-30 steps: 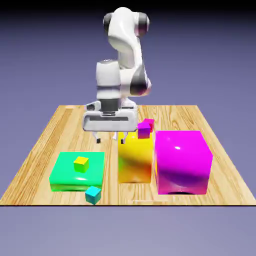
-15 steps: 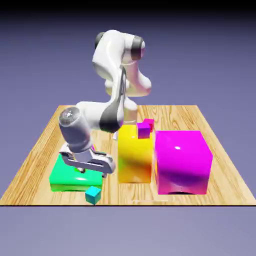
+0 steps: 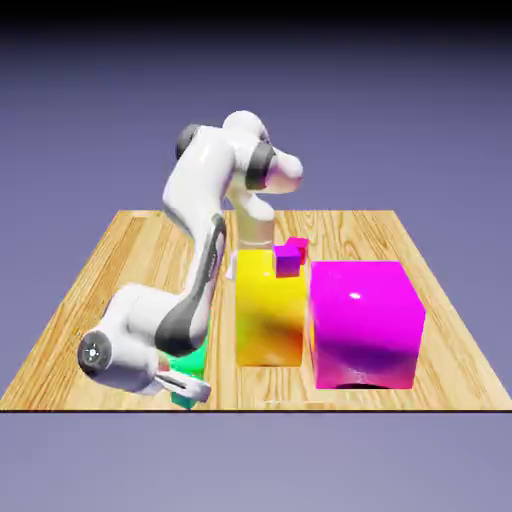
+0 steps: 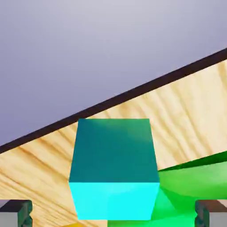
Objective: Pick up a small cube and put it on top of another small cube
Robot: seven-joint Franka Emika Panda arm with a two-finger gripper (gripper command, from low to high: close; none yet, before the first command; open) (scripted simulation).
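Lower left of the exterior view: white two-finger pincer [image 4: 113,213] spread wide, glossy teal-cyan small cube [image 4: 114,164] centred between its tips in the hand view, ungripped. Right of it, tall glossy yellow block [image 3: 270,310], then large glossy magenta block [image 3: 366,325].

No text, label, brand, number or sign is being made out in either view. On the round cap at the arm's wrist end [image 3: 94,352], a small pale mark is being shown in the exterior view, but it is being rendered too small to be read, and whether it is forming a logo or merely a fitting cannot be told. In the hand view, no lettering is being displayed on any surface.
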